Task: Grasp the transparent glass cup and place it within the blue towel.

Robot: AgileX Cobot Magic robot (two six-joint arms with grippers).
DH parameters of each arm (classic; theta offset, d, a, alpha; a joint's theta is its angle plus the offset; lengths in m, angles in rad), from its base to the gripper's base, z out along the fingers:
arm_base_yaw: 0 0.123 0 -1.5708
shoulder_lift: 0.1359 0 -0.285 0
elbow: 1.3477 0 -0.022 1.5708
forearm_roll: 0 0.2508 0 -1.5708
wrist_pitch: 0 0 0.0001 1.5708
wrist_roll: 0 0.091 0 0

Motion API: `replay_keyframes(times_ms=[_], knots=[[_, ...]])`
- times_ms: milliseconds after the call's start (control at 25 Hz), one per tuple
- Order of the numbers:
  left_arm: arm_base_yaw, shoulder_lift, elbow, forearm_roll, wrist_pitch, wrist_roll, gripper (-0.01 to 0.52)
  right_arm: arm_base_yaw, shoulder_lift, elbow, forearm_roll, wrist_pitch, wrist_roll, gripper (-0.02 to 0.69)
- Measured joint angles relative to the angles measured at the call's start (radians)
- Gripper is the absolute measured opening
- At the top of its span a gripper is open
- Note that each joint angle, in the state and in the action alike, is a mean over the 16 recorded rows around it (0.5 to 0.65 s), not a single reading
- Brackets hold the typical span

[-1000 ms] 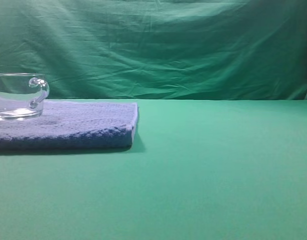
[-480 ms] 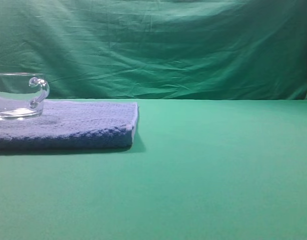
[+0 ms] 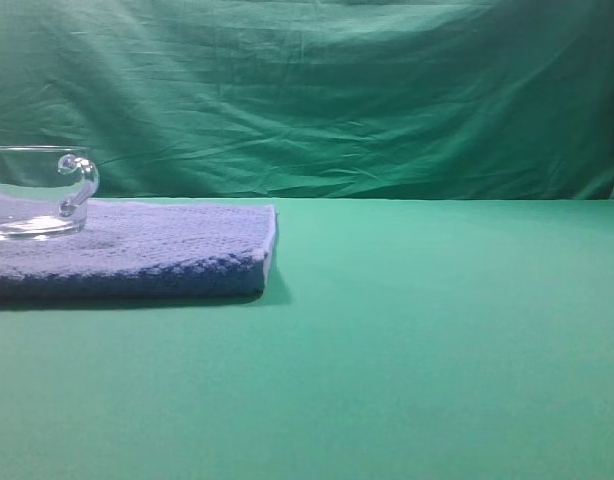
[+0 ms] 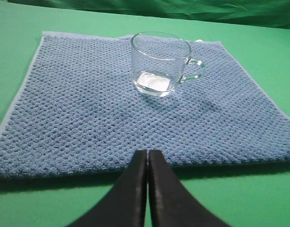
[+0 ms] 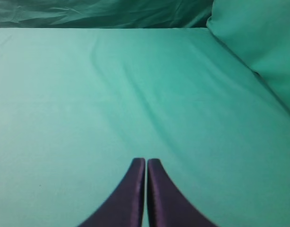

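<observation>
The transparent glass cup (image 4: 159,64) stands upright on the blue towel (image 4: 88,113), toward its far side, handle pointing right. In the exterior high view the cup (image 3: 37,192) sits at the left edge on the towel (image 3: 157,250), partly cut off by the frame. My left gripper (image 4: 148,152) is shut and empty, hovering just short of the towel's near edge, well back from the cup. My right gripper (image 5: 146,161) is shut and empty over bare green cloth. Neither gripper shows in the exterior high view.
Green cloth covers the table (image 3: 437,340), and a green backdrop (image 3: 337,100) hangs behind it. A raised green fold (image 5: 263,42) lies at the right in the right wrist view.
</observation>
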Motion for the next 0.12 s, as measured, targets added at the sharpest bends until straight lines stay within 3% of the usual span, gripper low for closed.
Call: replay_keyframes(times_ms=[120], knots=[[0.000, 0.000, 0.000, 0.000, 0.000, 0.000, 0.000, 0.000, 0.000, 0.000, 0.000, 0.000, 0.000, 0.000]])
